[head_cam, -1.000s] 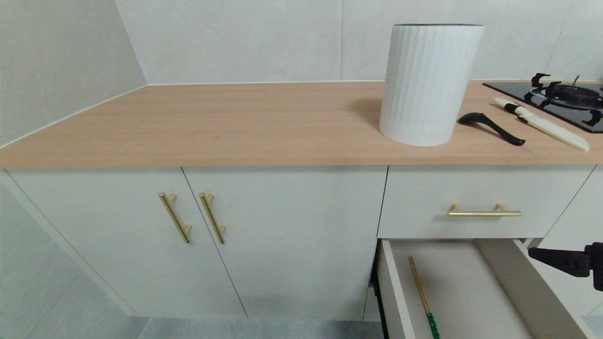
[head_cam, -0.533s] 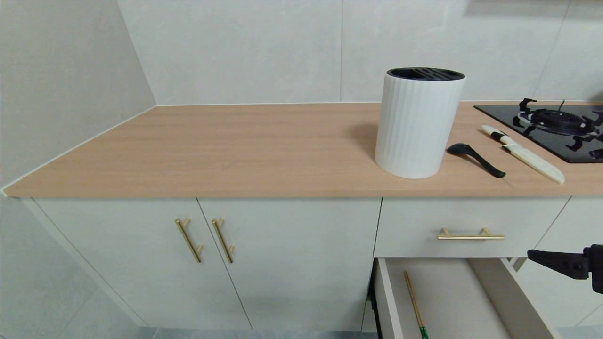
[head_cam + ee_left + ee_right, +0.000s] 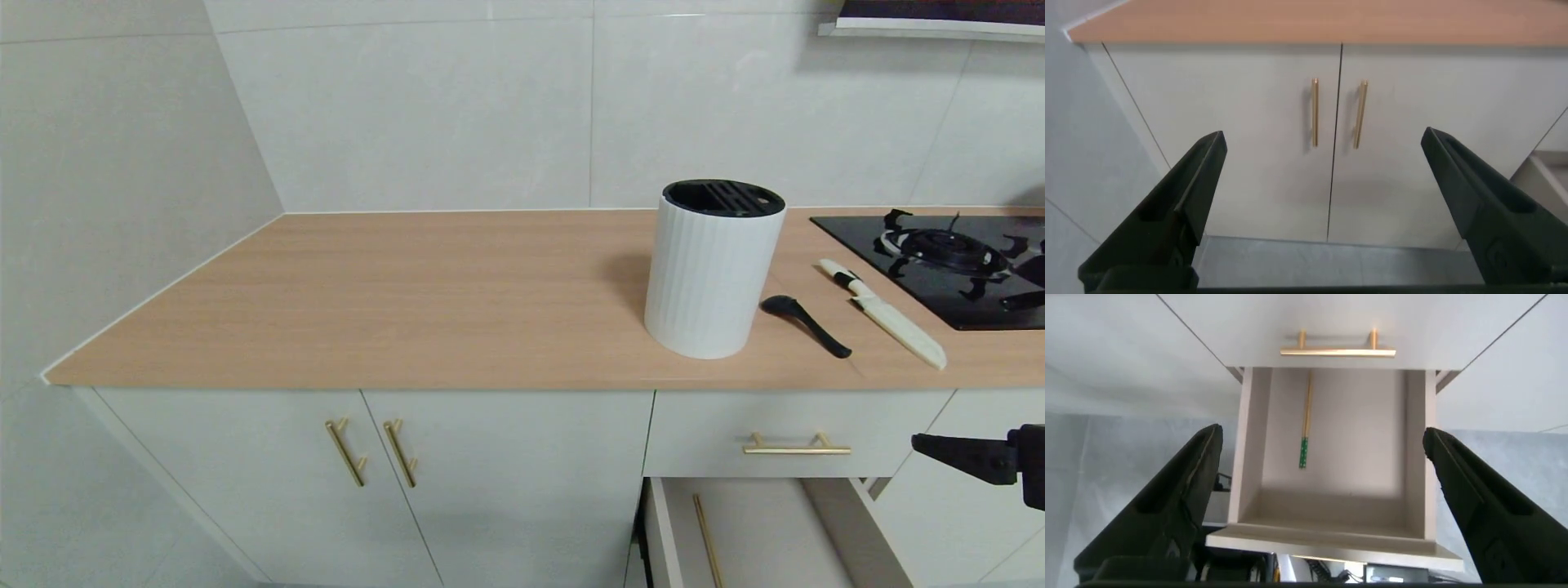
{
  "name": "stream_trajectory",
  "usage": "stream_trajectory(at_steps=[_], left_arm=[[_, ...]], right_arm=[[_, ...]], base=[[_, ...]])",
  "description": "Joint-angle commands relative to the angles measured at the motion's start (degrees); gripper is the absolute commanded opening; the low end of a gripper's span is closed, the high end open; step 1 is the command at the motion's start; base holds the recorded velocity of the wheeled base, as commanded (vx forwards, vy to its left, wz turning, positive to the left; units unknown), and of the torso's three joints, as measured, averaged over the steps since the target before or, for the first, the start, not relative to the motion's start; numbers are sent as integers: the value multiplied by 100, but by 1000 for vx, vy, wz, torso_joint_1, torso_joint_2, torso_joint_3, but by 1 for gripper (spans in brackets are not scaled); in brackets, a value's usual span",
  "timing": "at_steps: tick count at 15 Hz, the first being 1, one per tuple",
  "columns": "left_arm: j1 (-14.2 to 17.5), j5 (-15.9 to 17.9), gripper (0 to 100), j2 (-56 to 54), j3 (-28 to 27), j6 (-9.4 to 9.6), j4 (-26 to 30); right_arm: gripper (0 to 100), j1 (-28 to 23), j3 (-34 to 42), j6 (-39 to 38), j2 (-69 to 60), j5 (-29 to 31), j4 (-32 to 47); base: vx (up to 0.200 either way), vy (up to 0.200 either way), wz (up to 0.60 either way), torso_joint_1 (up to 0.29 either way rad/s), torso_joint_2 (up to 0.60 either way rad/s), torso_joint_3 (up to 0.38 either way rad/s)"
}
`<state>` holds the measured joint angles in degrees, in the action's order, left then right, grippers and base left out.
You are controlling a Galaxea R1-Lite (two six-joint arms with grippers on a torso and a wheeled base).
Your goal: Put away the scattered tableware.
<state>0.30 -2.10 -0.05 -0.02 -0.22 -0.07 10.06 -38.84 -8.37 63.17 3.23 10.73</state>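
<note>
The left gripper (image 3: 1323,133) hung low in front of the double cupboard doors (image 3: 1249,139), its fingers spread wide and holding nothing. Above the doors ran the table (image 3: 408,302), a wood-look worktop set into a corner of pale tiled walls. A ribbed white holder (image 3: 709,278) with a slotted black top stood on its right half, closer to the front edge than to the back wall.

Just right of the holder lay a black spoon (image 3: 804,325), bowl toward the holder and handle angled toward the front edge. It looked light, stiff and a little slick, so the mid-handle seemed the best place to take it. Right of it, apart from it, lay a knife (image 3: 883,313) with a pale blade pointing toward the front edge. It was probably rigid and possibly brittle, safest gripped on its black-banded handle at the far end. A black hob (image 3: 939,261) filled the table's right end.

Below the front edge, under a shut drawer with a gold handle (image 3: 1337,351), a lower drawer (image 3: 1253,498) stood pulled out. It held a thin, light pair of chopsticks (image 3: 1306,416). The right gripper (image 3: 1322,431) hovered over this drawer, fingers wide apart and empty.
</note>
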Motion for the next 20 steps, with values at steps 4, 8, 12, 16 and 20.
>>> stream_trajectory(at_steps=[4, 8, 12, 16, 20], left_arm=[[5, -1, 100, 5, 2, -4, -1], [5, -1, 100, 5, 2, 4, -1], [-4, -1, 100, 5, 2, -4, -1], [5, -1, 100, 5, 2, 4, -1], [5, -1, 100, 5, 2, 4, -1]], right_arm=[[100, -136, -36, 433, 398, -156, -405], [100, -918, -660, 776, 2006, -1044, -2022], [100, -1305, -1460, 1251, 3456, -1835, -2708], [100, -1296, -2260, 1251, 4282, -1835, -3402], [100, -1410, -2400, 1338, 5065, -1905, -3542]], base=[[0, 0, 0, 69, -148, -84], [0, 0, 0, 0, 0, 0], [0, 0, 0, 0, 0, 0], [0, 0, 0, 0, 0, 0], [0, 0, 0, 0, 0, 0]])
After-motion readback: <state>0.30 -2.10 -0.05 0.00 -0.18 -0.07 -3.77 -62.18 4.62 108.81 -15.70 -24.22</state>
